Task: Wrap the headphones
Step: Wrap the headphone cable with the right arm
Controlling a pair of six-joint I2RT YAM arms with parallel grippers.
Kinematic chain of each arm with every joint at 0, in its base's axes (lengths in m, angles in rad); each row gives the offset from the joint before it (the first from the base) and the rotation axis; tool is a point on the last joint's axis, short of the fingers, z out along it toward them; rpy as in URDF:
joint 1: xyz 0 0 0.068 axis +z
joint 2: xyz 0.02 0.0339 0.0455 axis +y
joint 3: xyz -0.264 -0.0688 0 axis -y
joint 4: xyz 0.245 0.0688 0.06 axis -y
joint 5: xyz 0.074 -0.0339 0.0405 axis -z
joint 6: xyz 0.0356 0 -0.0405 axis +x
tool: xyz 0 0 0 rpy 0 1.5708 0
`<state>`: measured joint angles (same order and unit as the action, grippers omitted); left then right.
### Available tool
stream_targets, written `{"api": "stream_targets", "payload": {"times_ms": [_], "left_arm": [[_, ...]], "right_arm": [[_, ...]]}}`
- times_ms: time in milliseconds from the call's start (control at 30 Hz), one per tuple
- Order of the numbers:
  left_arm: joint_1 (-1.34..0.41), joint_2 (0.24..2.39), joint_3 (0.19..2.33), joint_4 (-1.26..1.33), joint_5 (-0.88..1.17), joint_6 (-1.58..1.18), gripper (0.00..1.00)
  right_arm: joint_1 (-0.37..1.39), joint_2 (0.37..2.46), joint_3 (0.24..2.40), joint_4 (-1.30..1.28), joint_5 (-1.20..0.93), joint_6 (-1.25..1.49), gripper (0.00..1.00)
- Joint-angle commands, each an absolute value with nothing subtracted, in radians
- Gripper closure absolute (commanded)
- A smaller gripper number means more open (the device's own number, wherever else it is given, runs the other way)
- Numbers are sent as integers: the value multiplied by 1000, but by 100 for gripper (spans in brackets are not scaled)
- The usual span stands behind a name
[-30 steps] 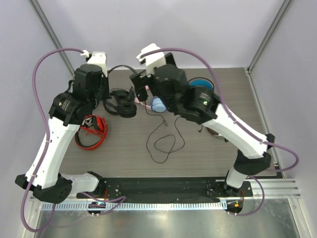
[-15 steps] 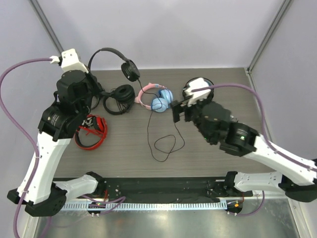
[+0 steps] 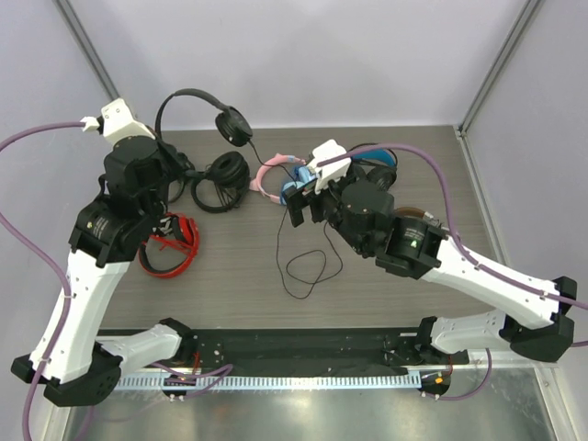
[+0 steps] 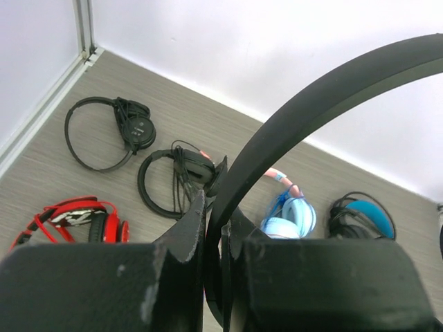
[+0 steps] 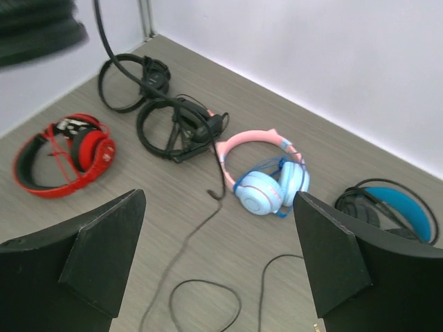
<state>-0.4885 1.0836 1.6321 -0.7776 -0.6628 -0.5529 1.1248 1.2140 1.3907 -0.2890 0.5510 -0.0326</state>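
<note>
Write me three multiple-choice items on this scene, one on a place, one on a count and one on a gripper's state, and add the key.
1. Where are the slim black headphones?
A. lying flat among the others
B. held up in the left gripper
C. hung on the cage wall

2. How many pairs lie on the table in the right wrist view?
A. three
B. five
C. seven

3. How does the right gripper stand?
A. open, gripping nothing
B. shut on a cord
C. shut on an earcup

Key:
1 B: the left wrist view shows the headband clamped between that gripper's fingers.
2 B: far black pair, nearer black pair, red pair, pink-and-blue pair, blue-lined pair.
3 A: its fingers stand wide apart.
</note>
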Motion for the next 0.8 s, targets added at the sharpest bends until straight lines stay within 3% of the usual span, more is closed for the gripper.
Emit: {"api": "stream_targets", "payload": {"times_ms": [0, 133, 367, 533, 633, 700, 733, 767], "left_arm": [[-485, 1035, 1660, -715, -709, -627, 100], [-485, 1020, 1684, -716, -696, -638, 100], [-483, 1006, 1741, -747, -664, -646, 100], [-485, 991, 1755, -765, -663, -647, 100], [-485, 988, 1766, -775, -663, -649, 100], [-485, 989, 1785, -785, -664, -647, 100], [-485, 994, 1792, -798, -664, -647, 100], [-485, 996, 1801, -802, -660, -646, 100]], "right_arm": [[1127, 1235, 1319, -143, 601, -119, 5], [1126, 1227, 1134, 68, 630, -130, 0], [1120, 1330, 896, 631, 585, -205, 0], [1094, 1452, 896, 793, 578, -193, 2], [1066, 1503, 905, 856, 617, -143, 35], [1031, 1500, 905, 855, 615, -82, 90], [1020, 1497, 908, 842, 624, -59, 99], [1011, 1488, 911, 818, 630, -51, 99]]}}
